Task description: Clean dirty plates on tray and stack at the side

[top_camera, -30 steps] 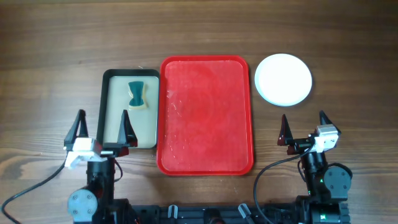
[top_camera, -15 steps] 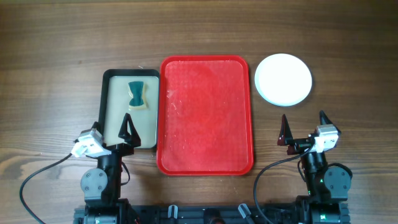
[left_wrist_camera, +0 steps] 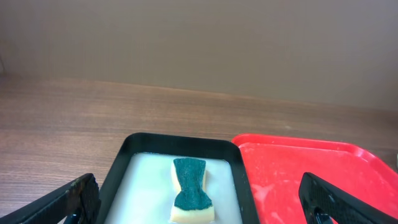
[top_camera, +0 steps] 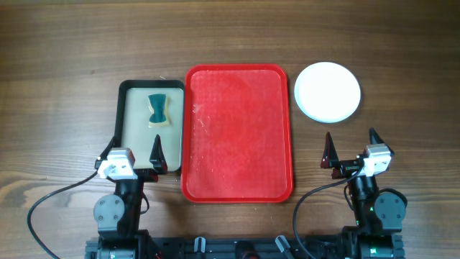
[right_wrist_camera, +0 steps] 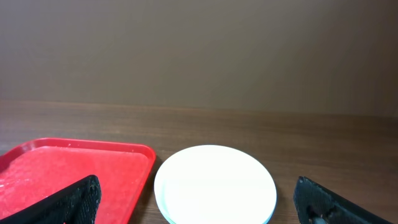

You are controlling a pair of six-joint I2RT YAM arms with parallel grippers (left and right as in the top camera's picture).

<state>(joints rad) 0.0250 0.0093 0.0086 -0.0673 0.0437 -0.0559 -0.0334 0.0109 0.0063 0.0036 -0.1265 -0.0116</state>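
Note:
The plates [top_camera: 328, 91] sit in one stack on the wood to the right of the red tray [top_camera: 237, 133], a white one on top; pale-blue rims show beneath it in the right wrist view [right_wrist_camera: 215, 185]. The red tray holds no plate and shows wet streaks; its corner shows in the left wrist view [left_wrist_camera: 311, 174] and the right wrist view [right_wrist_camera: 68, 171]. My left gripper [top_camera: 134, 150] is open and empty over the near end of the beige tray. My right gripper [top_camera: 351, 147] is open and empty, just in front of the plate stack.
A black-rimmed beige tray [top_camera: 132, 129] lies left of the red tray, with a green-topped yellow sponge [top_camera: 159, 109] in it, also seen in the left wrist view [left_wrist_camera: 190, 191]. Cables run from both arm bases at the front edge.
My left gripper has swung to the right, from the left of the beige tray to over its near end. The right arm, plates and trays have not moved.

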